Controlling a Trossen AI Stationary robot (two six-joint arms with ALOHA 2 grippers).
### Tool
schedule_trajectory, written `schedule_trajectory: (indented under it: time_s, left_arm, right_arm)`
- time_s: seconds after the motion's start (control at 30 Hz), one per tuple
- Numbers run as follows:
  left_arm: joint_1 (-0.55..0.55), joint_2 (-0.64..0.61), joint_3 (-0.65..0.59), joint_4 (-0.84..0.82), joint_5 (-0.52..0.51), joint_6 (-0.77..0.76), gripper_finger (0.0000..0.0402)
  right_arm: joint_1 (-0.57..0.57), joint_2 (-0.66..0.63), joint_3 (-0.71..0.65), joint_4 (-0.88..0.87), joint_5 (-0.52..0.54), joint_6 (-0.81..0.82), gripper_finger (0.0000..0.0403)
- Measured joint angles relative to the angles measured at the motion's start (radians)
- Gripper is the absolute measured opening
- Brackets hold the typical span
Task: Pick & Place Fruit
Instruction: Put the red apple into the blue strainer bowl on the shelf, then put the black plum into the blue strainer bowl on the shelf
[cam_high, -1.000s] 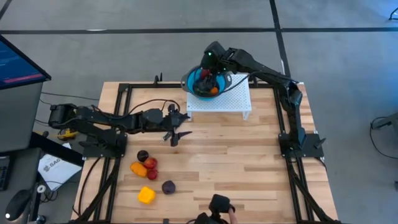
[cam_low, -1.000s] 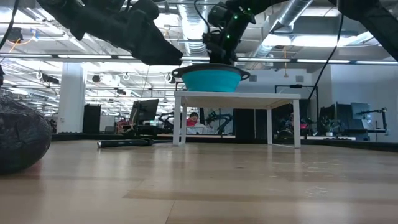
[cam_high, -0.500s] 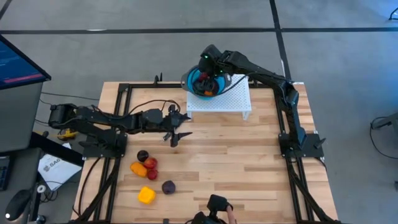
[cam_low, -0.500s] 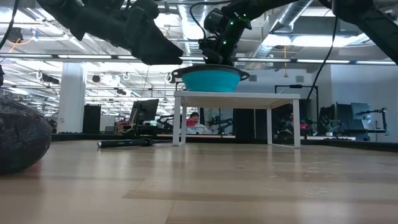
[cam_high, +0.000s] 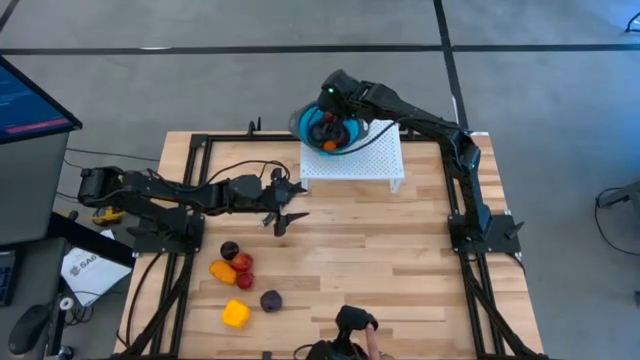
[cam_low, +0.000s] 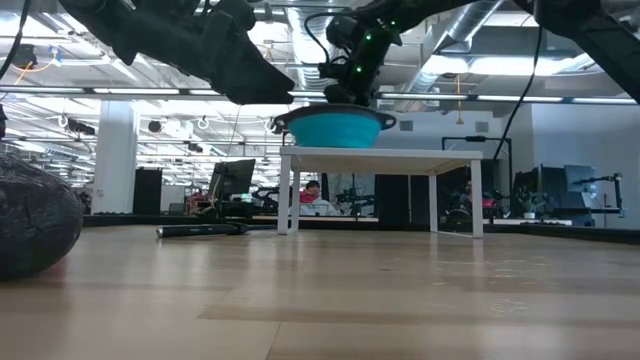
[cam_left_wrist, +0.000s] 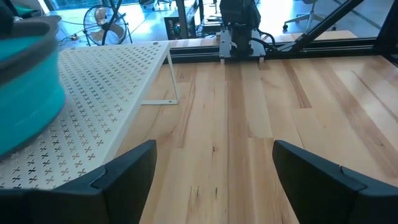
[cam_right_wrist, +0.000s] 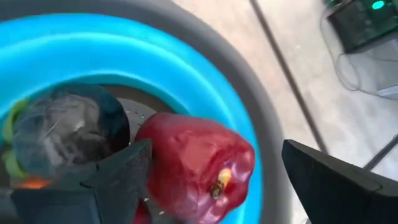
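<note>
A round blue bowl (cam_high: 300, 128) stands on a white perforated stand (cam_high: 365, 165) at the table's far side. In it lie a red fruit (cam_right_wrist: 196, 165), a dark purple fruit (cam_right_wrist: 68, 134) and an orange one (cam_high: 330, 146). My right gripper (cam_right_wrist: 217, 149) hangs open over the bowl (cam_low: 333, 128), slanting down, its fingers on either side of the red fruit. Several more fruits lie on the table at the near left: dark, red and orange ones (cam_high: 240, 266), a purple one (cam_high: 270, 300) and a yellow one (cam_high: 235, 314). My left gripper (cam_high: 285, 212) waits open above the table's middle left. My right gripper's one finger (cam_right_wrist: 118, 177) shows right beside the red fruit's side (cam_right_wrist: 152, 171) inside the bowl. Whether it touches the fruit, I cannot tell. The fruit lies in the bowl, next to the dark purple one.
A slim black object (cam_low: 200, 229) lies on the table in front of the stand. A dark fruit (cam_low: 30, 225) looms close in the low view. A black metal frame (cam_high: 455, 215) borders the wooden table (cam_high: 380, 260). A dark device (cam_high: 350, 325) sits at the near edge.
My right gripper has tipped and turned a little over the bowl, staying above it. The bowl has shifted slightly toward the table's left on the stand.
</note>
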Motion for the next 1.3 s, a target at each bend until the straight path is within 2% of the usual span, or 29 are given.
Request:
schedule_trajectory:
  time_s: [0.23,0.57,0.7,0.83,1.0,1.13,1.3]
  left_arm:
    - [-0.003,0.000,0.000,0.000,0.000,0.000,0.0315]
    - [-0.015,0.000,0.000,0.000,-0.001,0.000,0.0315]
    - [-0.015,-0.001,0.000,-0.005,-0.002,-0.007,0.0315]
    - [-0.014,-0.050,0.000,-0.076,-0.012,-0.007,0.0315]
    - [-0.014,-0.168,-0.002,-0.232,-0.069,-0.007,0.0315]
    - [-0.014,-0.274,-0.042,-0.278,-0.097,-0.007,0.0315]
    - [-0.017,-0.403,-0.133,-0.273,-0.101,-0.049,0.0314]
  right_arm:
    - [0.005,-0.002,0.031,0.008,0.006,-0.008,0.0335]
    - [0.037,-0.002,0.140,-0.085,0.007,-0.008,0.0338]
    - [0.072,-0.041,0.149,-0.117,0.001,0.008,0.0330]
    - [0.109,-0.058,0.149,-0.148,-0.005,0.018,0.0318]
    - [0.152,-0.072,0.141,-0.202,-0.075,0.057,0.0305]
    - [0.214,-0.103,0.048,-0.178,-0.081,0.074,0.0302]
    - [0.315,-0.239,-0.213,0.035,-0.079,0.129,0.0302]
